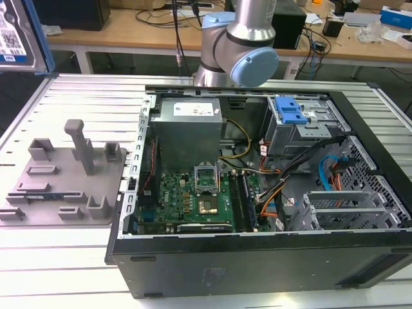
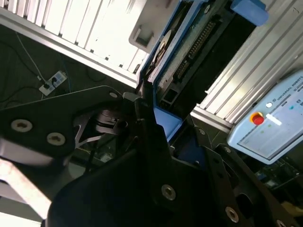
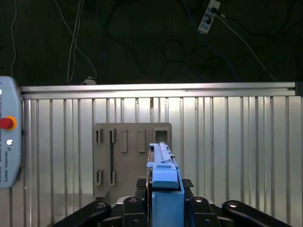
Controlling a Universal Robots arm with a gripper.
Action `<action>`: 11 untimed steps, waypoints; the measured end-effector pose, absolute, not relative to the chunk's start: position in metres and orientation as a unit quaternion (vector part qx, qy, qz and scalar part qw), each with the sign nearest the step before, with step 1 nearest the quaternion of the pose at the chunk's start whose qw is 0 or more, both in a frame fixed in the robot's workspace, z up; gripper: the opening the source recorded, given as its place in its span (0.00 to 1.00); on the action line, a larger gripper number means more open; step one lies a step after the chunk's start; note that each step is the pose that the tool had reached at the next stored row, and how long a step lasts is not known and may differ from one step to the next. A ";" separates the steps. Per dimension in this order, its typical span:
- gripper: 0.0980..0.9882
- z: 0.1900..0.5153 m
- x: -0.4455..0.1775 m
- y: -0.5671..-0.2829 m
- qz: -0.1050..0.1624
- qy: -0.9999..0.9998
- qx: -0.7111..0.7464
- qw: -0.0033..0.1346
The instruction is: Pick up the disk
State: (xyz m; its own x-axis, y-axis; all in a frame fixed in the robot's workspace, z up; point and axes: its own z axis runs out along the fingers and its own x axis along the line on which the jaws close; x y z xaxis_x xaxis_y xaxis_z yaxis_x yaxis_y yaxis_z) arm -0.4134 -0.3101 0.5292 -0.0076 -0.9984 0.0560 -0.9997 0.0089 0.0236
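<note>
The disk [image 3: 164,175] stands on edge between the fingers of the gripper [image 3: 165,208], which pinch its blue-railed end, so it is already off the table. In the first wrist view its long axis runs straight out from the gripper toward the grey fixture tray [image 3: 128,156] lying far beneath on the ribbed metal table [image 3: 236,156]. In the exterior view the disk [image 1: 16,32] hangs at the upper left corner, well apart from the open computer case [image 1: 257,257].
</note>
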 end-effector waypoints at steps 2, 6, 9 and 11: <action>0.30 0.539 -0.413 -0.310 0.012 -0.710 0.704 0.029; 0.30 0.543 -0.413 -0.310 0.012 -0.710 0.704 0.029; 0.30 0.543 -0.413 -0.310 0.012 -0.710 0.704 0.029; 0.30 0.543 -0.413 -0.310 0.012 -0.710 0.704 0.029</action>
State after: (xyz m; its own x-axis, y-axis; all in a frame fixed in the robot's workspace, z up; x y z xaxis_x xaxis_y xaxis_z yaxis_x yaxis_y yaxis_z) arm -0.4134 -0.3101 0.5430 -0.0076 -0.9983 0.0580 -0.9997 0.0090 0.0236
